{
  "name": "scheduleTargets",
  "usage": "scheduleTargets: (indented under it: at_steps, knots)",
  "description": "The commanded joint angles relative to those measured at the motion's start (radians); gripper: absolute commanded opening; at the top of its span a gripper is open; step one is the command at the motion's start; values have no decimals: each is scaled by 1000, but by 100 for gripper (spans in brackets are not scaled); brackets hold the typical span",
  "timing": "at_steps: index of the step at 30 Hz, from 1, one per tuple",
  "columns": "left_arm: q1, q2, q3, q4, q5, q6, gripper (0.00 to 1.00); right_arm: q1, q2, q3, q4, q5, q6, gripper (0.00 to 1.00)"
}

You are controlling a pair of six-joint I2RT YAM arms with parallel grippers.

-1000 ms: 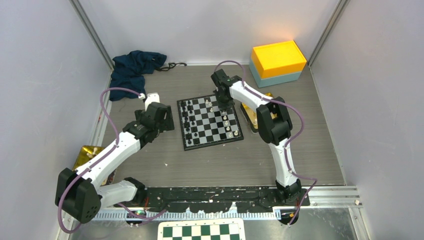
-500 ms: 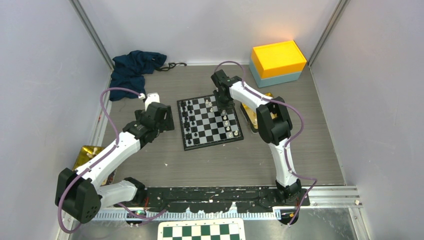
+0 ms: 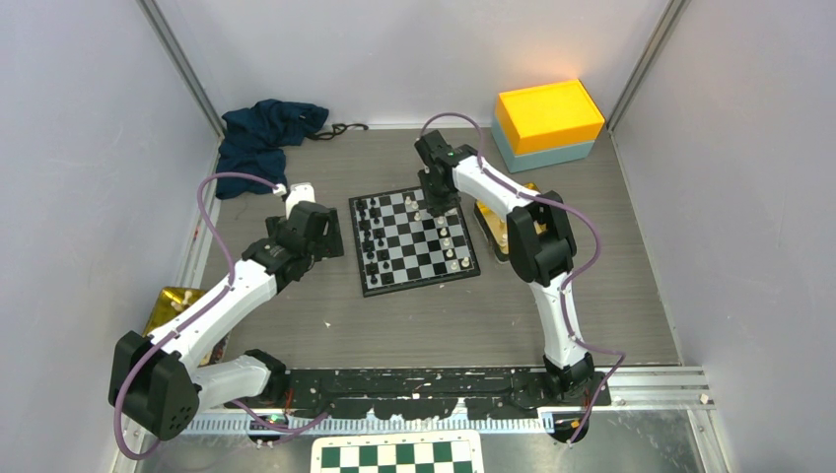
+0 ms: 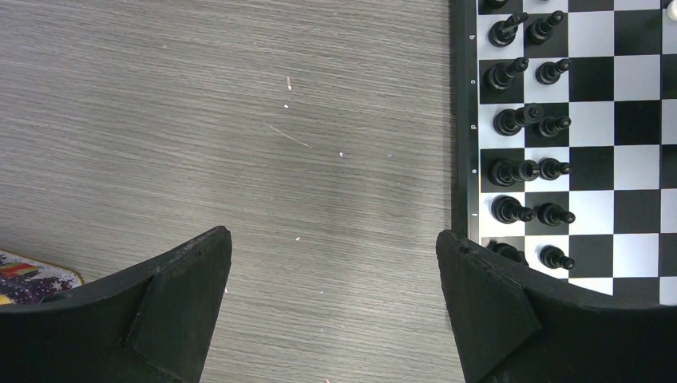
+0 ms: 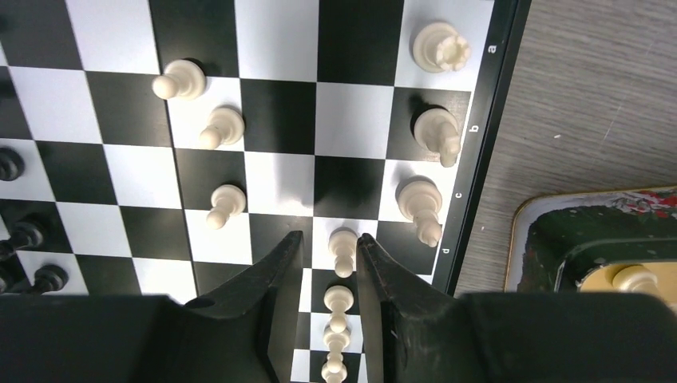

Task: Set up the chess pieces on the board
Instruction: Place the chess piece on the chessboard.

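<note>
grey table [image 3: 414, 325]; right jaws straddle a white pawn [image 5: 343, 249] on the board [image 5: 477, 167].

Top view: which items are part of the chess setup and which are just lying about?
Job: board, black pieces, white pieces, tins holding spare pieces.
Lying about: blue cloth, yellow box, green checkered panel.

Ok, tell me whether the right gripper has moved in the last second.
Yes, slightly: the right gripper has edged toward the far edge of the board.
</note>
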Motion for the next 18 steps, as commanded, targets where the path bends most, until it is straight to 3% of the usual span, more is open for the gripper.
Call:
scheduleTargets:
  at_steps: [1, 18]
  knots:
    - [6, -3, 26, 44, -16, 11, 100, 11, -75, 66, -1, -18, -13, 37]
    - [5, -15, 17, 43, -17, 12, 100, 59, 9, 192, -32, -61, -31, 38]
